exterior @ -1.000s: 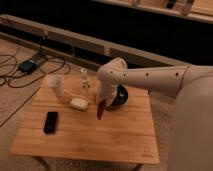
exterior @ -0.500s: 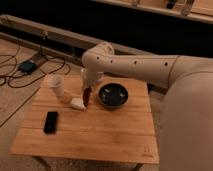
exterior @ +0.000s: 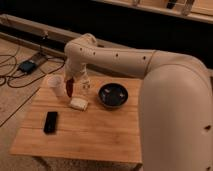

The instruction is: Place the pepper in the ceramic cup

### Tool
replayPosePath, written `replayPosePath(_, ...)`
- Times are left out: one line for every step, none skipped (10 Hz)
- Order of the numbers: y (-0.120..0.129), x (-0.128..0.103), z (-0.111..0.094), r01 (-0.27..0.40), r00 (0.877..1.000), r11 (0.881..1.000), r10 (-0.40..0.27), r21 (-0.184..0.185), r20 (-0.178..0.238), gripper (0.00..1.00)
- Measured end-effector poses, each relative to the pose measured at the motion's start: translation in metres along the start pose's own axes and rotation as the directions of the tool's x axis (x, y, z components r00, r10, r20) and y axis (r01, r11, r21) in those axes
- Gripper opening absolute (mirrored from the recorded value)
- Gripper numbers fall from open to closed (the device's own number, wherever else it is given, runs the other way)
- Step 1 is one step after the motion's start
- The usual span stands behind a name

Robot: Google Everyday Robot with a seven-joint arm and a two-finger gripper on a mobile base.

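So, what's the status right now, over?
Pincer shut on pepper, beside ceramic cup. Pepper not in yet. Close by: small bottle.

1. The hand point(exterior: 70, 79) has swung to the left of the view across the tabletop point(exterior: 100, 132), from just beside the dark bowl point(exterior: 113, 95) to just beside the ceramic cup point(exterior: 55, 84).
2. The pepper point(exterior: 69, 88) has travelled with it and now hangs by the cup's right side, apparently not yet over the rim.
3. The arm has cleared the bowl, which now shows whole.
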Motion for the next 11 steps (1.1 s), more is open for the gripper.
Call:
replayPosePath(0.014, -0.012, 0.005, 0.028, 0.999, 0.999, -0.028, -0.02, 0.018, 0.0)
replayPosePath(0.024, -0.028, 0.012, 0.047, 0.998, 0.998, -0.046, -0.033, 0.044, 0.0)
replayPosePath(0.028, -0.041, 0.018, 0.052, 0.997, 0.998, -0.05, -0.037, 0.066, 0.0)
replayPosePath(0.03, -0.053, 0.025, 0.055, 0.995, 0.998, -0.052, -0.037, 0.083, 0.0)
replayPosePath(0.034, -0.064, 0.033, 0.059, 0.994, 0.998, -0.055, -0.038, 0.098, 0.0)
replayPosePath(0.04, -0.075, 0.044, 0.065, 0.992, 0.997, -0.061, -0.039, 0.111, 0.0)
replayPosePath(0.045, -0.081, 0.05, 0.071, 0.991, 0.997, -0.066, -0.041, 0.117, 0.0)
replayPosePath(0.054, -0.088, 0.058, 0.073, 0.99, 0.996, -0.066, -0.052, 0.124, 0.0)
replayPosePath(0.062, -0.093, 0.064, 0.077, 0.989, 0.995, -0.068, -0.065, 0.132, 0.0)
replayPosePath(0.07, -0.098, 0.07, 0.083, 0.987, 0.993, -0.071, -0.078, 0.144, 0.0)
replayPosePath(0.078, -0.102, 0.075, 0.087, 0.985, 0.992, -0.072, -0.093, 0.157, 0.01)
